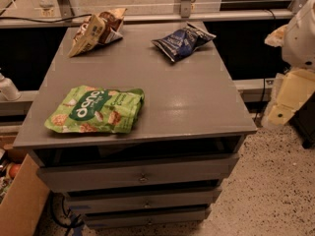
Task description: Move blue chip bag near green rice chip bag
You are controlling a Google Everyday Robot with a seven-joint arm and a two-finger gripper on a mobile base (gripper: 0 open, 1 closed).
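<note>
Grey counter [197, 102] with a flat, slightly glossy top, seen from above and in front; three shallow drawers [142, 177] stacked under it, the top one with a small knob. Blue chip bag [183, 42] lies at the back right of the counter, crinkled, angled, close to the rear edge. Green rice chip bag [97, 109] lies flat at the front left, near the front edge, label up. The two bags are well apart, on a diagonal across the top with bare counter between them. Tan-and-brown snack bag [96, 30] sits at the back left corner, propped a bit, apart from both. Nothing is touching the blue chip bag. The hand [288, 102] hangs off the counter at the right edge of the view, cream-coloured, below the white rounded arm [301, 33], beside the counter's right side and higher than its top; cannot tell whether it is spread or pressed together, and it holds nothing visible. Behind the counter runs a pale metal rail [236, 15] with dark space below it. Floor [275, 191] is light speckled stone. Cardboard box [19, 205] is at the lower left beside the drawers, a white bottle [7, 87] on the ledge at the left edge.
</note>
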